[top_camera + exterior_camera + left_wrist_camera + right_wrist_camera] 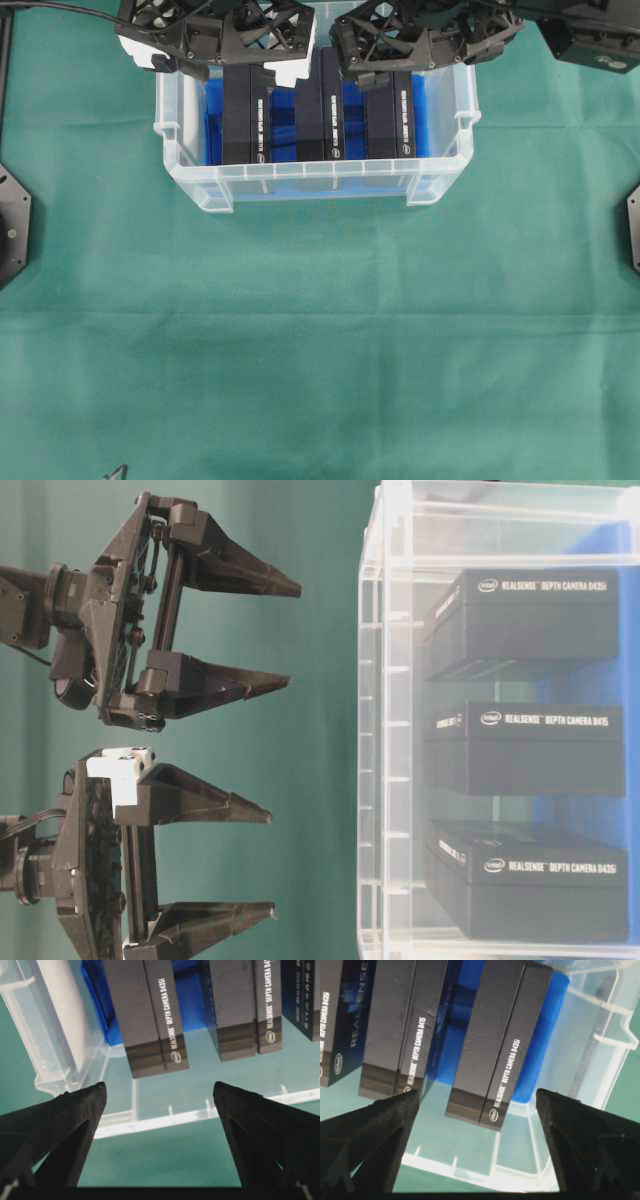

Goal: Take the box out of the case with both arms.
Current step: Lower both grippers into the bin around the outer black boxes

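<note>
The left gripper (272,863) and the right gripper (296,633) both stand wide open, holding nothing, above the case (190,180) at the table's far edge. Three black boxes stand inside; the arms hide their far ends.

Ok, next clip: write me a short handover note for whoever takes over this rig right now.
Left tool: open, empty, above the case.
Right tool: open, empty, also above it.
Case: at the far edge of the green table, three black boxes standing inside it on the blue lining: left box, middle box, right box.
Done: nothing lifted.
Left: grip a box with both arms and take it out.
</note>
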Action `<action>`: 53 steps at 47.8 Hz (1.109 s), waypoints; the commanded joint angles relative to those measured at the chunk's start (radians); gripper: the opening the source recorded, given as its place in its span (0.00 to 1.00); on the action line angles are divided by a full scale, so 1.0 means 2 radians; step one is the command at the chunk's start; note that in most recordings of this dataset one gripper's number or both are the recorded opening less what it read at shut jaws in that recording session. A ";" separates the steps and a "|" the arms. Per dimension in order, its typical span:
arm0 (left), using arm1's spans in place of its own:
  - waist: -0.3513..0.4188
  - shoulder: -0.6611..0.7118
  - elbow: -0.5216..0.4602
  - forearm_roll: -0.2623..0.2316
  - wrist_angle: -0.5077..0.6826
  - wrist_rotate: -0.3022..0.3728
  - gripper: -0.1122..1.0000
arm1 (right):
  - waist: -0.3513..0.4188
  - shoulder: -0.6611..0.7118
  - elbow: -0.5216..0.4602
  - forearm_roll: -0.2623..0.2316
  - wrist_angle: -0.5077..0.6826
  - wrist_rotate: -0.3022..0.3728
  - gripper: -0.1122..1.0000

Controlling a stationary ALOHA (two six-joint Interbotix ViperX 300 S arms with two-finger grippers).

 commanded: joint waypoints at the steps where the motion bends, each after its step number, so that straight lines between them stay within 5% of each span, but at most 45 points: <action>1: -0.001 -0.006 -0.012 0.002 -0.002 -0.001 0.91 | 0.001 -0.006 -0.012 0.001 -0.002 0.000 0.95; 26: 0.002 -0.006 -0.011 0.005 -0.002 -0.002 0.91 | 0.001 -0.006 -0.012 0.001 0.000 0.002 0.95; 42: 0.002 -0.006 -0.005 0.027 -0.003 -0.003 0.91 | 0.001 -0.006 -0.005 -0.001 -0.002 0.004 0.95; 53: 0.002 -0.009 0.025 0.027 -0.045 -0.013 0.91 | 0.001 -0.001 0.013 -0.002 -0.008 0.008 0.95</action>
